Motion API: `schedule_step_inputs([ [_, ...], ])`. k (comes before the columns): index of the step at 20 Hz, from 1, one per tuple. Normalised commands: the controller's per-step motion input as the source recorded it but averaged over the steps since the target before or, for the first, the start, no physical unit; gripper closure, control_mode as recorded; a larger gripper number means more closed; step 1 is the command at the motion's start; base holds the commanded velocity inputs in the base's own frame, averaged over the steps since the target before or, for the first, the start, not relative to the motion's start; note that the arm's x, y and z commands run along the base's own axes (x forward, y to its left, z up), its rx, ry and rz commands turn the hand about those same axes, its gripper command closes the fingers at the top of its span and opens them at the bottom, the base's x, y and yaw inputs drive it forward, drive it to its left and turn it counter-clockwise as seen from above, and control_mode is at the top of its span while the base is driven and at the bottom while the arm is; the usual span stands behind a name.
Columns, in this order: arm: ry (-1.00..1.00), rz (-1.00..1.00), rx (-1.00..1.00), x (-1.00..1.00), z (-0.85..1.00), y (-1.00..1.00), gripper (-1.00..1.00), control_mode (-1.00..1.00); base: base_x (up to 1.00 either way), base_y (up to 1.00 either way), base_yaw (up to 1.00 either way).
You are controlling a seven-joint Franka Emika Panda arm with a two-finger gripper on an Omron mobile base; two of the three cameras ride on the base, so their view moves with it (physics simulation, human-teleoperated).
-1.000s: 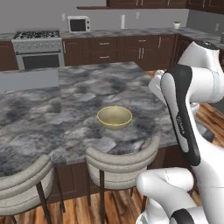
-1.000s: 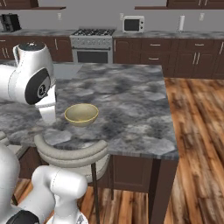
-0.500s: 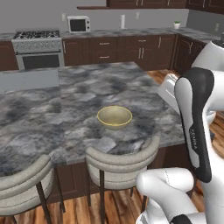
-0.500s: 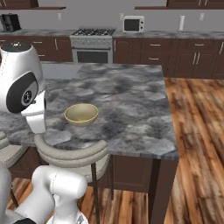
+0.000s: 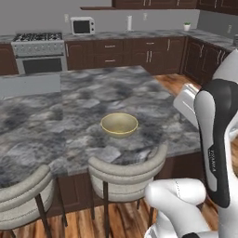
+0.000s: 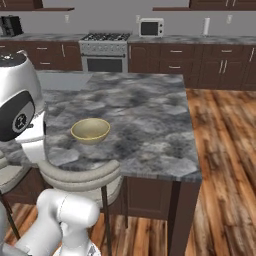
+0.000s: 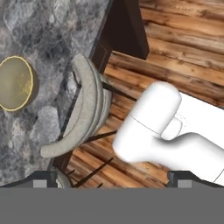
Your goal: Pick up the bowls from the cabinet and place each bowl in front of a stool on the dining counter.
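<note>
1. A tan bowl with a yellowish rim sits upright on the marbled dining counter, near its front edge
2. The bowl stands just behind a padded grey stool, in line with it; the stool's curved back rises above the counter edge
3. A second stool stands to the left, with bare counter in front of it
4. From the hand camera, the bowl lies at the left edge on the stone, beside the stool's curved back
5. The gripper has its jaws spread wide and holds nothing; it looks down over wood floor
6. A stove and microwave line the far wall
</note>
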Motion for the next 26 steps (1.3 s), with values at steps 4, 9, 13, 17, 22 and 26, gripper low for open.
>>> schedule_step_inputs([
  [4,0.0,0.0,0.0,0.0,0.0,0.0,-1.0,1.0,-0.13,-0.78,-0.36],
  [9,0.0,0.0,0.0,0.0,0.0,0.0,-1.0,1.0,-0.24,-0.83,-0.65],
  [13,0.0,0.0,0.0,0.0,0.0,0.0,-1.0,1.0,-0.02,-0.52,-0.77],
  [17,0.0,0.0,0.0,0.0,0.0,0.0,-1.0,1.0,0.0,-0.33,-0.86],
  [22,0.0,0.0,0.0,0.0,0.0,0.0,-1.0,1.0,0.0,-0.2,-0.9],
  [26,0.0,0.0,0.0,0.0,0.0,0.0,-1.0,1.0,0.02,-0.47,-0.81],
])
